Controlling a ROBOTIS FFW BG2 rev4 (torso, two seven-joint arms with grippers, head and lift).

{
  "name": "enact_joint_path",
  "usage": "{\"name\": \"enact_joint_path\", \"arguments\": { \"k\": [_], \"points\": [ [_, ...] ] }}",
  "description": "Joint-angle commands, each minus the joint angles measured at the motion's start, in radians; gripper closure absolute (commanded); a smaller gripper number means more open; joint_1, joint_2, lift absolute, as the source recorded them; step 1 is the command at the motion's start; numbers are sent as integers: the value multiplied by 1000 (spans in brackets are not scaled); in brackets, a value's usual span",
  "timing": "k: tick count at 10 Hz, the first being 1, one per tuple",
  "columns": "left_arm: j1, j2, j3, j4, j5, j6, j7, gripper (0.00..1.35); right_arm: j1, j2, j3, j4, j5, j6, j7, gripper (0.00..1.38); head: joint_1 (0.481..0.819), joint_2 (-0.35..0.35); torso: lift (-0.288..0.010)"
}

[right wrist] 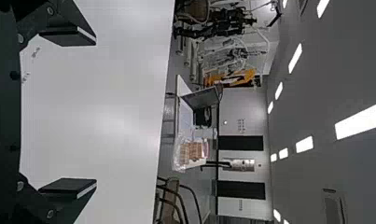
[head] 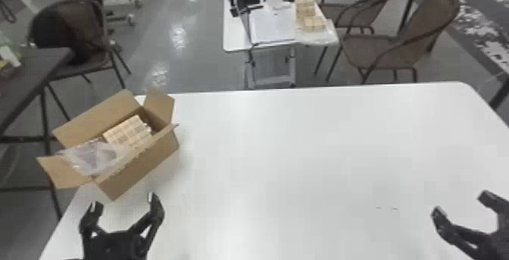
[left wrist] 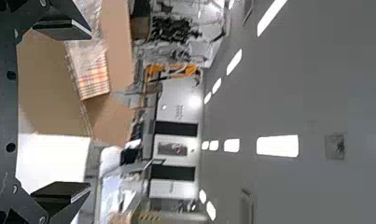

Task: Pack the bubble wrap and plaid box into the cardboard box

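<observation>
In the head view the open cardboard box (head: 140, 168) stands at the table's left edge. Inside it the plaid box (head: 128, 132) leans at a tilt, with the clear bubble wrap (head: 94, 157) beside it at the near-left end, partly over the rim. My left gripper (head: 123, 206) is open just in front of the cardboard box, holding nothing. At the lower right my right gripper (head: 460, 206) stands open over the table. The left wrist view has my left gripper (left wrist: 80, 112) open, with the plaid box (left wrist: 94, 81) and bubble wrap (left wrist: 85, 51) beyond. My right gripper (right wrist: 90, 112) has empty, parted fingers.
The white table (head: 303, 157) stretches between the two arms. Behind it stands a smaller table (head: 234, 43) with a laptop and more plaid boxes. Brown chairs (head: 401, 47) are at the back right, and a dark table (head: 34, 69) is at the left.
</observation>
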Motion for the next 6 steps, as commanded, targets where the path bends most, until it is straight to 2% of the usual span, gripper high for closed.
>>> {"name": "enact_joint_path", "arguments": {
  "k": [1,2,4,6],
  "points": [
    [42,-2,-22,8,-43,58,-57,165,41,1,24,-10,26,-43,-24,216,695,71,-89],
    [51,-2,-48,22,-52,78,-77,168,64,1,53,-19,43,-57,-44,216,695,55,-89],
    [48,-2,-26,39,-52,94,-147,168,101,1,126,12,25,-97,-102,216,695,39,-89],
    [48,-4,-28,40,-52,102,-150,168,98,1,136,30,12,-107,-113,216,695,67,-89]
  ]
}}
